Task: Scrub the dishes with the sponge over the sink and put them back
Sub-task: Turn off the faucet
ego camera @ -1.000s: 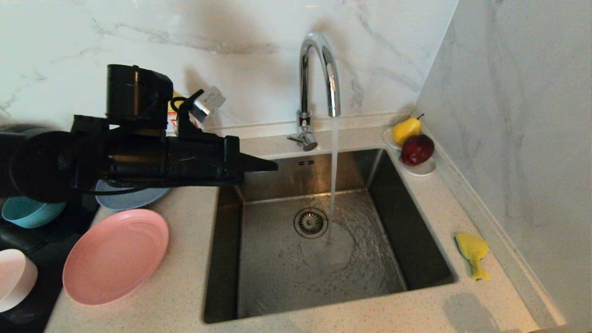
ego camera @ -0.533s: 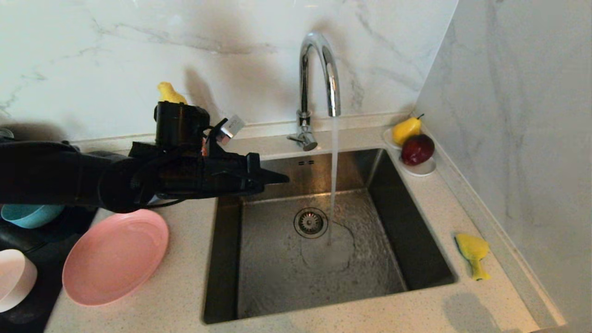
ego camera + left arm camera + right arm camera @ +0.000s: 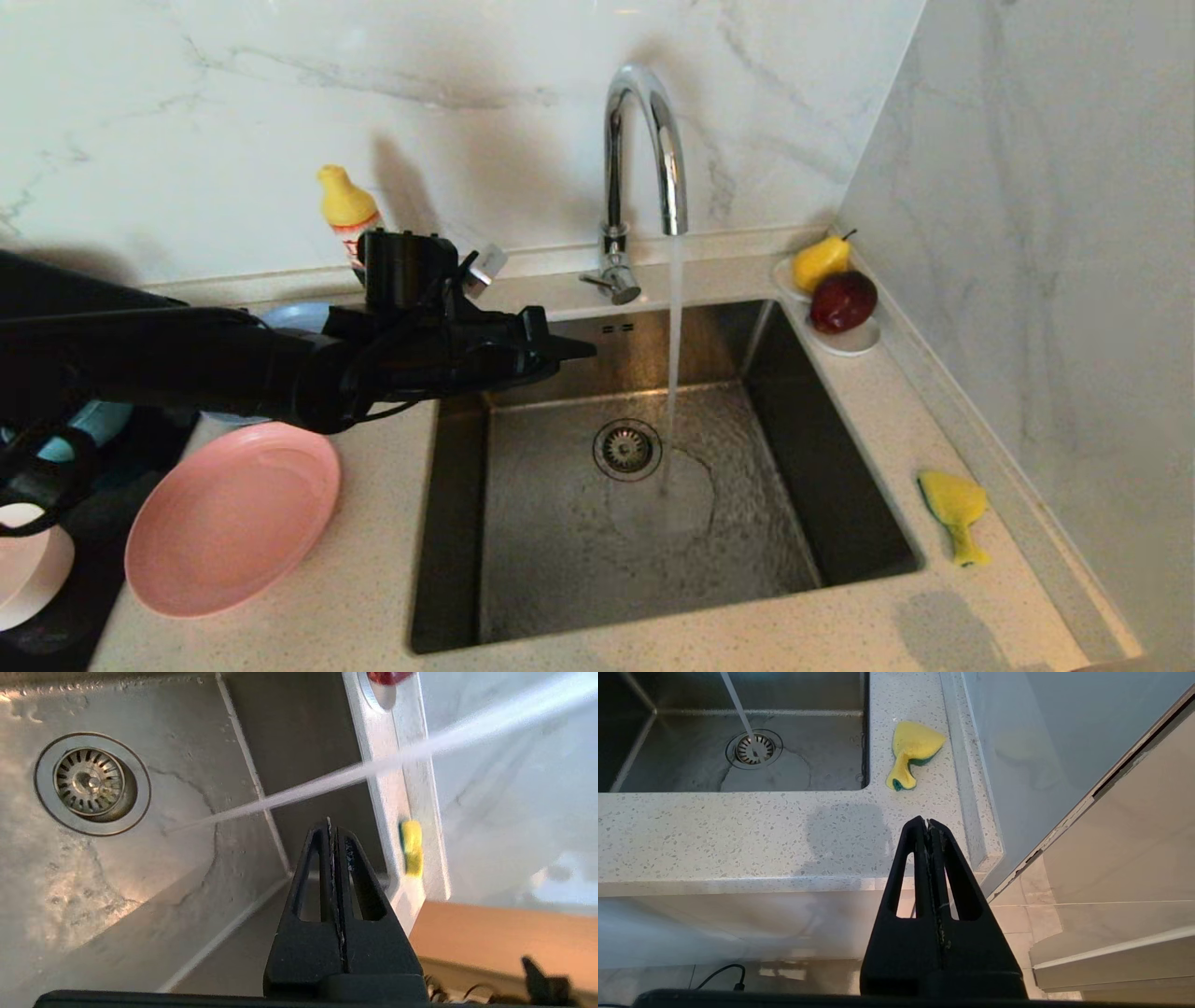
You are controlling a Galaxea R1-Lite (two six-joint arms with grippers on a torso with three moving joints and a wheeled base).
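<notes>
My left gripper [image 3: 588, 351] [image 3: 330, 820] is shut and empty, held level above the back left corner of the steel sink [image 3: 448, 523], pointing toward the running water. The pink plate [image 3: 233, 518] lies on the counter left of the sink. The grey-blue plate [image 3: 291, 315] shows only as a sliver behind my left arm. A teal bowl [image 3: 101, 417] and a pale pink bowl [image 3: 33, 574] sit at the far left, partly hidden. The bent yellow sponge [image 3: 954, 509] [image 3: 913, 751] [image 3: 411, 847] lies on the counter right of the sink. My right gripper [image 3: 928, 821] is shut, parked before the counter's front edge.
Water runs from the chrome gooseneck faucet [image 3: 644, 149] onto the basin floor beside the drain strainer [image 3: 626, 449]. A yellow-capped bottle [image 3: 347, 210] stands at the back wall. A white dish [image 3: 854, 341] with a pear [image 3: 820, 261] and a red fruit [image 3: 842, 301] sits in the back right corner.
My left arm has swung down and to the right; its gripper tip moved from the sink's back left edge further over the basin. The bottle behind it came into view.
</notes>
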